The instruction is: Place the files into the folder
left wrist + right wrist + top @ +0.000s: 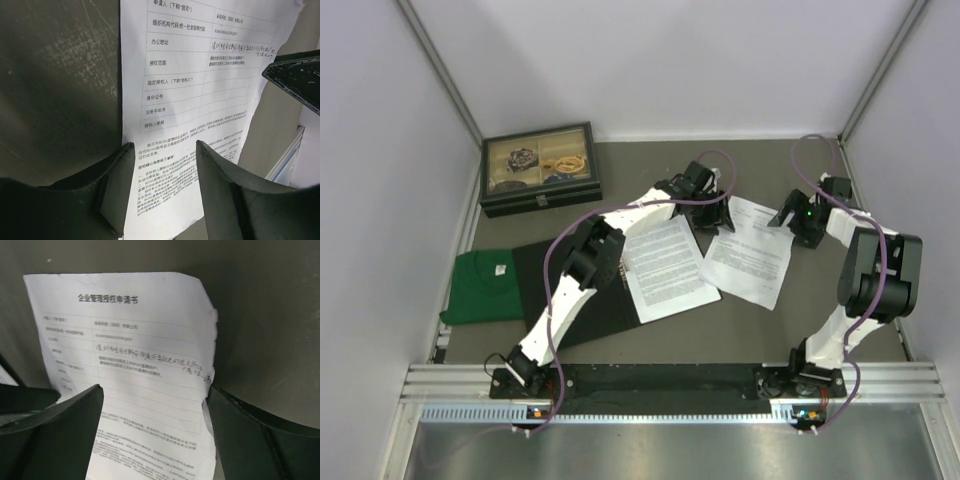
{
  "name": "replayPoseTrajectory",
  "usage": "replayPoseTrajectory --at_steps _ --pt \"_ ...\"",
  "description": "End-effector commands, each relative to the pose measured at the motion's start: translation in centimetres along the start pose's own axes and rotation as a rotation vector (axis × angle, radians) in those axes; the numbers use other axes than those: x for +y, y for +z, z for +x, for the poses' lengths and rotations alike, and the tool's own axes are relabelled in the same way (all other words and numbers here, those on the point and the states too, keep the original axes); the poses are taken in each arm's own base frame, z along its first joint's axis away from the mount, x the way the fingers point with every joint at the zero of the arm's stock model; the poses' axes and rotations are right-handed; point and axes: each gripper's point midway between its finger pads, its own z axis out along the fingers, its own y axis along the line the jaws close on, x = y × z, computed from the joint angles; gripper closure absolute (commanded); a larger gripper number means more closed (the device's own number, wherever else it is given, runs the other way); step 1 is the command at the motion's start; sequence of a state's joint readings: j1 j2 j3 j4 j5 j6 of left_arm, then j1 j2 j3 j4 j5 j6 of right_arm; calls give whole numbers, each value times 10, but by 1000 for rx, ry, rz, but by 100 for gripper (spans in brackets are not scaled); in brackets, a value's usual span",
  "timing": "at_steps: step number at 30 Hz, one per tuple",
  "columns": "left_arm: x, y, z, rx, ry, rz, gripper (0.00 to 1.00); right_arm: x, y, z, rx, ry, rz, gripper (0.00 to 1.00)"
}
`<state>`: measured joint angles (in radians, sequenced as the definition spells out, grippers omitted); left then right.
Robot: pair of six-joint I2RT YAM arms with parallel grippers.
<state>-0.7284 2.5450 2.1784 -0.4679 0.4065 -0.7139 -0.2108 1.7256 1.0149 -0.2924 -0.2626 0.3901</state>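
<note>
Top external: the file (752,262) lies long axis 12-to-6 between my left gripper (713,213) and right gripper (798,224), both spread and empty, with the folder (528,285) at its 8 o'clock.

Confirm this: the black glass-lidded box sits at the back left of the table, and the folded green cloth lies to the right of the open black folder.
One detail is wrong. The folded green cloth lies to the left of the open black folder, not to its right, as the top external view shows. The black glass-lidded box does sit at the back left.

Folder (612,312) partly hidden under left arm (582,262).
</note>
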Motion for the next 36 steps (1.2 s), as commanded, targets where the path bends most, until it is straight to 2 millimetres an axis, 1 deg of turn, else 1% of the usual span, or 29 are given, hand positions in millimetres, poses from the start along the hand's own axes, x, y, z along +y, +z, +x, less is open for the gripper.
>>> replayPoseTrajectory --at_steps 1,2,5,7,8,12,13,14,15,16,17,18,19,22,23,25,26,27,28,29,30,31,32,34,35,36 --pt "62 33 50 141 -73 -145 42 14 14 32 92 59 -149 16" --pt "63 33 50 142 -76 -147 42 14 14 38 99 68 -160 16" --pt "66 34 52 150 -73 -151 42 17 11 40 90 66 -196 16" --pt "67 35 53 152 -75 -153 42 26 3 37 71 56 -246 16" --pt "67 35 53 153 -75 -152 42 27 2 39 70 58 -257 16" --pt "66 36 53 151 -74 -150 42 38 -12 40 52 36 -315 17" --pt "67 36 54 154 -75 -150 42 37 -14 39 43 33 -308 17" --pt "67 36 54 155 -75 -149 42 32 -14 38 34 25 -279 17" --pt "67 36 54 156 -76 -150 42 18 -10 37 20 27 -200 18" --pt "68 37 55 158 -75 -150 42 13 -10 31 8 19 -164 19" --pt "67 36 55 158 -74 -148 42 6 -6 33 19 11 -126 22" --pt "67 36 55 158 -74 -148 42 -1 -4 30 12 14 -87 23" --pt "67 37 55 160 -74 -147 41 -2 -3 28 13 17 -77 25" --pt "66 35 54 160 -71 -143 42 -10 1 24 8 31 -26 34" --pt "65 35 55 162 -70 -142 42 -17 5 25 17 36 11 39" --pt "64 34 53 158 -67 -141 41 -20 6 23 19 35 31 46" --pt "62 34 52 155 -64 -138 41 -21 8 22 15 35 39 55" --pt "62 33 51 154 -62 -137 41 -24 11 24 22 39 50 60" --pt "61 33 51 153 -60 -138 41 -24 12 20 15 44 50 66" --pt "60 33 49 150 -56 -133 41 -22 13 18 21 44 40 80" --pt "59 32 49 152 -56 -135 41 -22 16 17 23 42 40 84" --pt "59 32 48 153 -50 -134 41 -20 15 10 7 42 39 90" --pt "56 31 45 149 -43 -130 41 -19 15 7 -3 41 39 100" --pt "56 29 44 150 -29 -138 40 -14 14 -1 -18 18 34 100" --pt "50 24 38 136 -17 -133 39 -14 13 -4 -20 2 46 100" --pt "47 21 35 131 -9 -136 39 -21 10 -4 -17 -4 100 100"
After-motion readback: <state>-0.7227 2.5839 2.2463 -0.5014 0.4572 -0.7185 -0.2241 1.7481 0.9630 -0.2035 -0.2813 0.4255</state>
